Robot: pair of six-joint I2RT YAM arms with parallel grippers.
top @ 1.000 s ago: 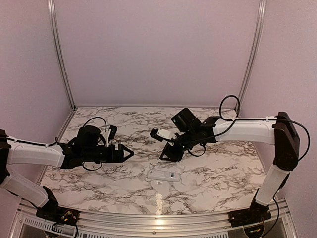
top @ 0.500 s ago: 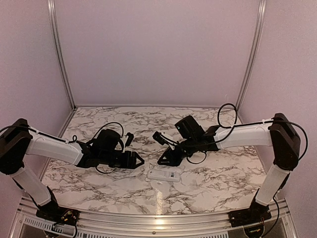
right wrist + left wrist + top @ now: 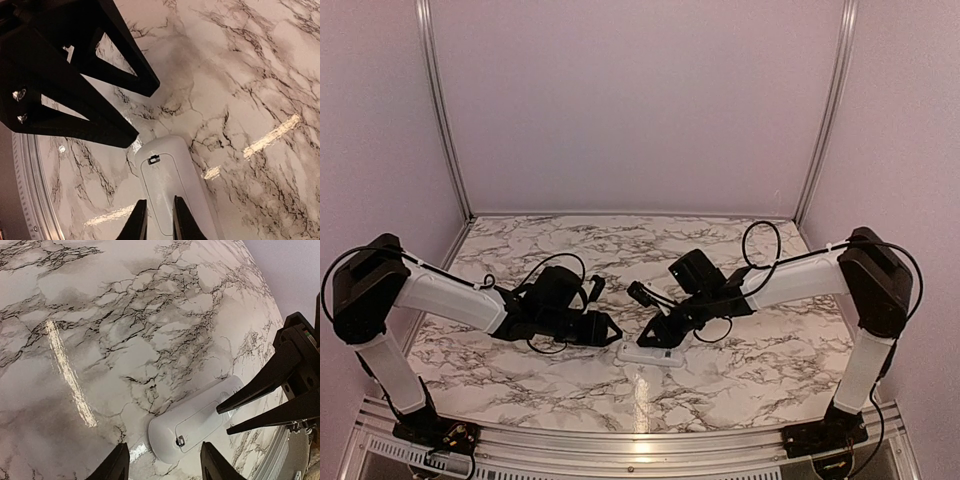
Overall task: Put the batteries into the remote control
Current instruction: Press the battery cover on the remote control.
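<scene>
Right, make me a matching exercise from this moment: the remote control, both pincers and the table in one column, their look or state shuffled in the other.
Column one:
1. remote control
2. left pincer
3. right pincer
4. table

Column two:
A. jaws nearly together
B. marbled surface
C. white, lying back side up
D. jaws clearly apart

Pairs: 1-C, 2-D, 3-A, 4-B

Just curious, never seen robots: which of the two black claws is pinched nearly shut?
The right gripper: its fingertips sit close together over the remote control, while those of the left gripper stand wide apart.
</scene>
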